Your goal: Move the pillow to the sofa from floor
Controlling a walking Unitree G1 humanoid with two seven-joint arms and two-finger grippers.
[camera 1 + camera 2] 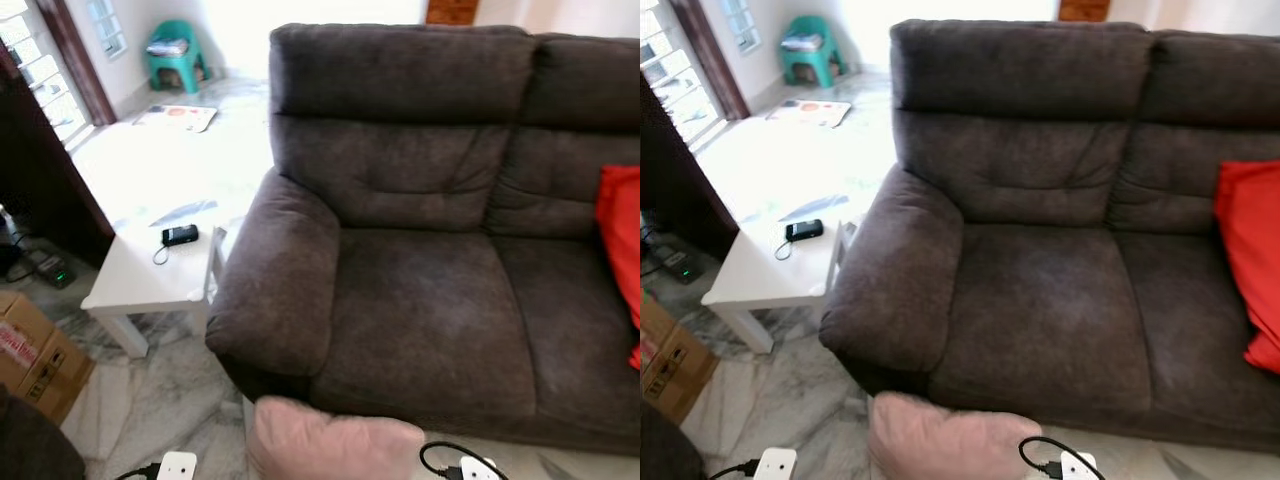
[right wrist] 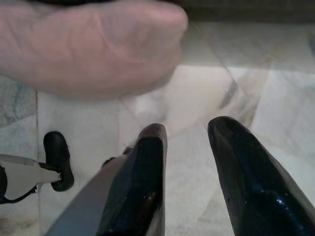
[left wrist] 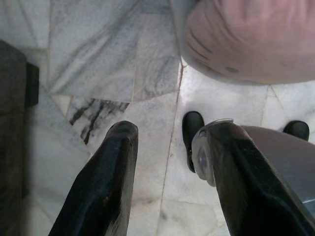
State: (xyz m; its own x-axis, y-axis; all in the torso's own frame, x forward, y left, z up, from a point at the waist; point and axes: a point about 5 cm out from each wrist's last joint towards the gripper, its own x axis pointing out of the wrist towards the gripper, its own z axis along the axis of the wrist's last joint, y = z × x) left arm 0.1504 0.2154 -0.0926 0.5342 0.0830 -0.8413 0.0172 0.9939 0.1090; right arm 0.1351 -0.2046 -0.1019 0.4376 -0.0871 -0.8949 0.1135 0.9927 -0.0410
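Pillow [image 3: 251, 39] nr left tool [image 3: 167, 172]

A living room in a home is shown: a big brown sofa [image 1: 440, 230], a small white table [image 1: 150, 275], a marble floor [image 1: 160, 400].

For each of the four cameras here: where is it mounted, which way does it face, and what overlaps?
Left eye: head, facing down and forward at the sofa and pink pillow.
Right eye: same scene, shifted slightly.
Left wrist: along the left gripper, open fingers over marble floor, pillow ahead.
Right wrist: along the right gripper, fingers open, pillow ahead.
Shared by all: the pillow.
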